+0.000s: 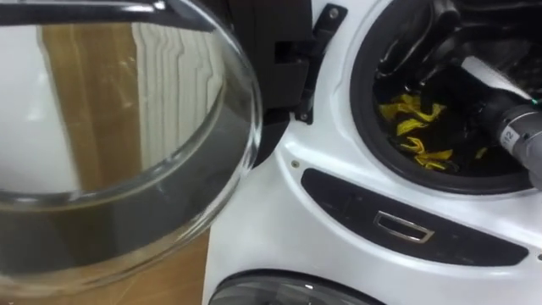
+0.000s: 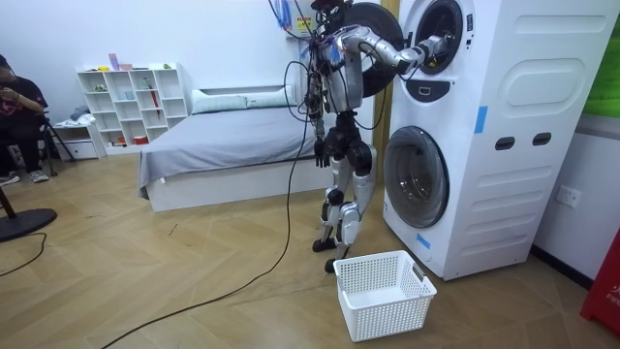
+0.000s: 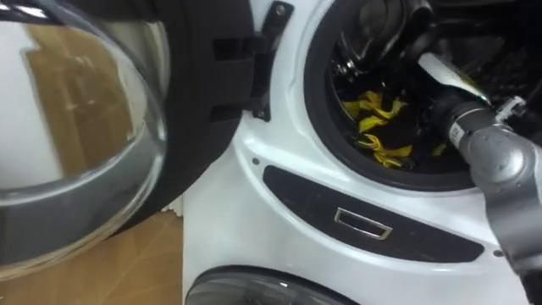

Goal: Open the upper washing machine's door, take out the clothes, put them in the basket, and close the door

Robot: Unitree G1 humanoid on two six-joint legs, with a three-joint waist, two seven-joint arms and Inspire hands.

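Observation:
A yellow and black cloth [image 1: 415, 127] lies low in the dark drum of the upper washing machine [image 1: 339, 161], whose round glass door [image 1: 169, 127] hangs open to the left. My right hand [image 1: 474, 97] reaches into the drum from the right, just above and beside the cloth, and its fingers are lost in the dark. In the room view I stand upright facing the stacked machines [image 2: 465, 126] with the right arm stretched into the upper opening. My left hand [image 2: 318, 150] hangs at my side.
A white laundry basket [image 2: 383, 291] sits on the wooden floor by my feet, before the lower machine's closed door [image 2: 417, 174]. A bed [image 2: 232, 145] and white shelves [image 2: 131, 102] stand behind me. A person [image 2: 15, 107] sits at the room view's far left.

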